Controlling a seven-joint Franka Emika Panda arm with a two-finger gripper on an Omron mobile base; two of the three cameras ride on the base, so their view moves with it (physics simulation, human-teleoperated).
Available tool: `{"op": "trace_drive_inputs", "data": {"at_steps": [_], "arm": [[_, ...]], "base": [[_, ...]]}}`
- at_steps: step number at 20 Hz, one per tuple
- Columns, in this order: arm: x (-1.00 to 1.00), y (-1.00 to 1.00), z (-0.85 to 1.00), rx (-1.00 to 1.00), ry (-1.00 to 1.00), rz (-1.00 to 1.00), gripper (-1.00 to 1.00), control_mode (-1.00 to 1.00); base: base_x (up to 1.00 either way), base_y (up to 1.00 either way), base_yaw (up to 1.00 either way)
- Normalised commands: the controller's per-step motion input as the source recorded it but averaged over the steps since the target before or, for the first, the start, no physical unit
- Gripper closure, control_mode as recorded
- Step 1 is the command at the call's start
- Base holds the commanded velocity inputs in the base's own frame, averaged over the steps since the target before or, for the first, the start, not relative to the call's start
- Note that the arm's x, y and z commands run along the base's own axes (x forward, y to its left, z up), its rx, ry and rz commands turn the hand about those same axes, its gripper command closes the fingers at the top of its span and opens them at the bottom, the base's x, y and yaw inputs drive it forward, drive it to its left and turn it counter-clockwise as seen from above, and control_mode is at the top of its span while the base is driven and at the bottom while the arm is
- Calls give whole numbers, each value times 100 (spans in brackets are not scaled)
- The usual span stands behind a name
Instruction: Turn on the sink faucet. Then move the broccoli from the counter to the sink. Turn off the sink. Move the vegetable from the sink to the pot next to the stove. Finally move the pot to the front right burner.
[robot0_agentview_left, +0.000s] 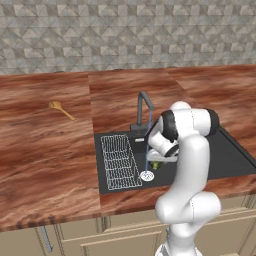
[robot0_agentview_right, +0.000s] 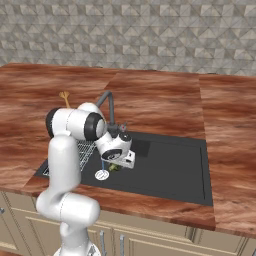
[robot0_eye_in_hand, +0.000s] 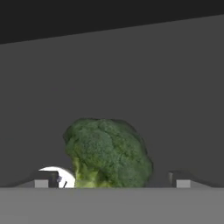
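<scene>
A: Even, soft light across both base views, with a mild sheen on the counter (robot0_agentview_left: 45, 150) and no hard glare.

B: Hand view's dim; the sink (robot0_eye_in_hand: 131, 78) is flat grey, darkest along the top edge. The broccoli (robot0_eye_in_hand: 107, 153) is slightly soft, low-resolution.

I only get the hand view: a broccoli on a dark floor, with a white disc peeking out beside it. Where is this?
Observer: The broccoli lies in a black sink set into a wooden counter.
Operator: And the white disc?
Observer: That is the drain, right beside the broccoli. A thin stream of water falls onto it from the faucet.
Operator: Anything else in the sink?
Observer: A white wire rack lies on its left side.
</scene>
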Motion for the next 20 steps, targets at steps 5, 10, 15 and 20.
{"op": "trace_drive_inputs", "data": {"at_steps": [5,10,15,20], "arm": [[-18,0,50,0,0,0,-100,-100],[-16,0,45,0,0,0,-100,-100],[-18,-4,39,0,0,0,-100,-100],[-22,-16,32,0,0,0,-100,-100]], "base": [[0,0,0],[0,0,0],[0,0,0],[0,0,0]]}}
